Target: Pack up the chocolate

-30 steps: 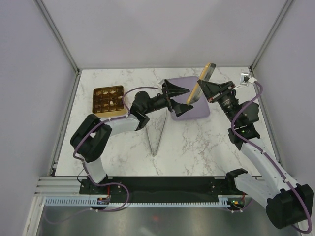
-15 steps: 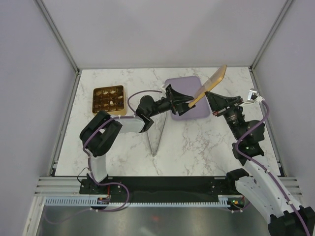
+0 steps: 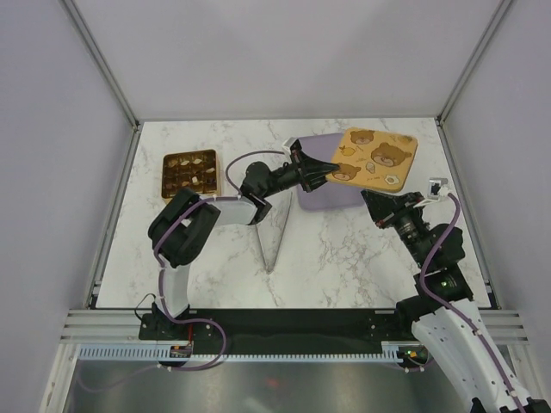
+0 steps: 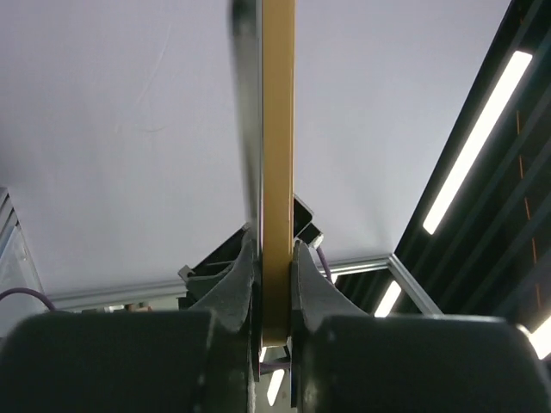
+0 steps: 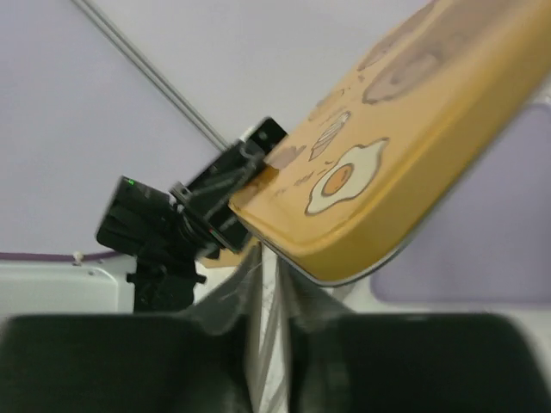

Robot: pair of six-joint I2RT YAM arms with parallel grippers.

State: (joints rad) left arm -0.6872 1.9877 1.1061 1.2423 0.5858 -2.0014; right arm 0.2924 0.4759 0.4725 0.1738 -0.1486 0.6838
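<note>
Left arm (image 3: 176,237), right arm (image 3: 456,331): white shells, black joints, purple cables (image 3: 244,157). Left claw (image 4: 275,258), right claw (image 5: 267,288): matte black.

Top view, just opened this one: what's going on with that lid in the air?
The left pincer is clamped on one edge of the bear-printed lid, holding it roughly flat above the lilac tray. The right pincer sits just below the lid's near edge; whether it grips it is unclear. The box lies uncovered at far left with chocolate pieces in some compartments.
</note>
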